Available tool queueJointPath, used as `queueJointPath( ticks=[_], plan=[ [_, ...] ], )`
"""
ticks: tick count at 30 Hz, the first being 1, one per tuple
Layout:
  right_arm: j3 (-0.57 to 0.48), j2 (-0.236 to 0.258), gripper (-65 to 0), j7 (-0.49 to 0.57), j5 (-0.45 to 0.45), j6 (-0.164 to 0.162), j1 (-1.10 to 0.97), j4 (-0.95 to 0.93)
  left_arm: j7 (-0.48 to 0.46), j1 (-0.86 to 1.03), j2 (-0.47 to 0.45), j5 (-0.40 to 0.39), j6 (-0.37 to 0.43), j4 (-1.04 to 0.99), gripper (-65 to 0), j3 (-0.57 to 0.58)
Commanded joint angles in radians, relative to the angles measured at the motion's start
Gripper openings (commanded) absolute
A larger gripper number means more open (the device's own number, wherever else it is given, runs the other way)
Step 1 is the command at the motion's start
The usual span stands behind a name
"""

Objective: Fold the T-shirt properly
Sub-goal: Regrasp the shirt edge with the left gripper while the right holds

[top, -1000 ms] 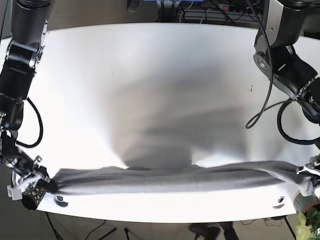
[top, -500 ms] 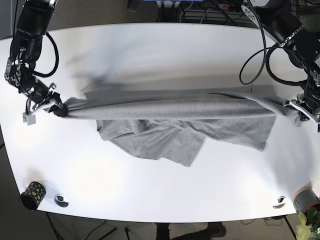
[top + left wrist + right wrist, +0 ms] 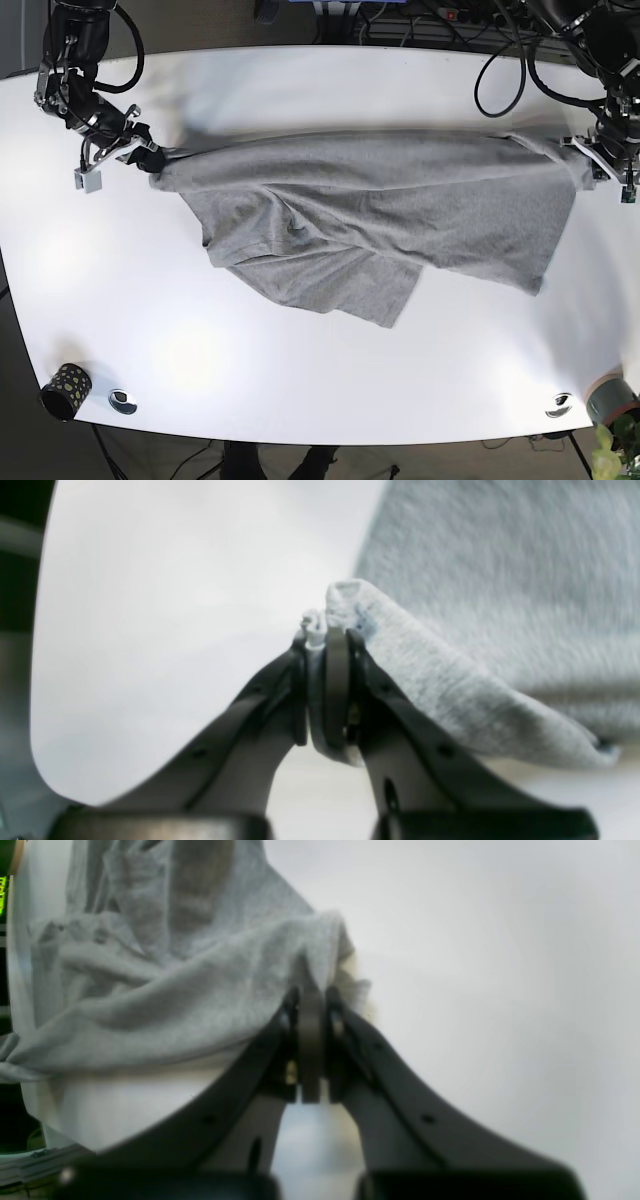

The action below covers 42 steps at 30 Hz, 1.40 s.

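1. The grey T-shirt point(image 3: 380, 225) lies spread across the upper half of the white table point(image 3: 300, 380), stretched taut along its top edge between the two arms.
2. The right gripper point(image 3: 150, 157), at the shirt's left corner in the base view, is clamped on a bunch of the fabric; the right wrist view shows its jaws pressed together with cloth point(image 3: 190, 990) gathered between and over the tips point(image 3: 311, 1005).
3. The left gripper point(image 3: 597, 160), at the shirt's opposite corner, is likewise clenched on the fabric. In the left wrist view a folded ridge of grey cloth point(image 3: 425, 680) runs out of the closed tips point(image 3: 325, 640), with a small white bit poking out at the pinch point; I cannot tell what that bit is.
4. Below the taut top edge the shirt sags onto the table in loose folds. Its lower hem is uneven: a flap hangs lowest near the shirt's middle point(image 3: 385, 300), and another corner drops toward the left gripper's side point(image 3: 535, 275).
5. Creases bunch toward the right gripper's side of the shirt, around point(image 3: 290, 230).
6. Well below the shirt, at the table's near edge: a dark cup with yellow dots point(image 3: 65, 388), a small metal fitting point(image 3: 122, 401) just beside it, and a second fitting point(image 3: 558, 405) at the other corner.
7. Black cables point(image 3: 510, 70) loop above the shirt's left-gripper end.
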Motion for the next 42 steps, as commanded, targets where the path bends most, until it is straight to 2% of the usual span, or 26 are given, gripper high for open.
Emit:
queueJointPath(
  ticks=[1,15,18,21,22,24,25,32,37,42],
  plan=[
    [0.007,0.016,-65.0,0.019,0.018,0.008,-0.008,0.035,-0.018,0.009,-0.019,-0.004,-0.015,0.017,-64.6,-0.005],
    [0.006,0.015,-65.0,0.019,0.018,0.008,-0.079,0.035,-0.020,0.081,-0.019,-0.003,-0.028,0.016,-63.9,0.000],
    [0.004,0.015,-65.0,0.019,0.018,0.008,-0.080,0.035,-0.020,0.083,-0.021,-0.001,-0.028,0.016,-53.1,0.002],
    [0.001,0.015,-65.0,0.019,0.018,0.008,-0.080,0.038,-0.020,0.083,-0.030,-0.007,-0.028,0.016,-31.8,0.002],
    [0.001,0.015,-65.0,0.019,0.018,0.008,-0.080,0.038,-0.020,0.080,-0.035,-0.007,-0.028,0.016,-22.4,0.002],
    [0.001,0.015,-65.0,0.019,0.017,0.008,-0.080,0.038,-0.020,0.078,-0.033,-0.009,-0.028,0.017,-10.7,0.002],
    [0.001,0.015,-65.0,0.019,0.017,0.008,-0.079,0.038,-0.020,0.077,-0.031,-0.010,-0.029,0.020,-7.5,0.003],
    [0.001,0.015,-65.0,0.019,0.017,0.008,-0.071,0.036,-0.018,-0.045,-0.061,-0.116,-0.021,-0.010,-8.9,0.006],
    [0.001,0.013,-65.0,0.020,0.017,0.008,-0.066,0.035,-0.018,-0.183,-0.091,-0.096,-0.021,-0.158,-8.9,0.111],
    [0.004,-0.013,-65.0,0.020,0.012,0.008,-0.051,0.033,-0.032,-0.307,-0.131,-0.083,-0.023,-0.333,-8.9,0.190]
  ],
)
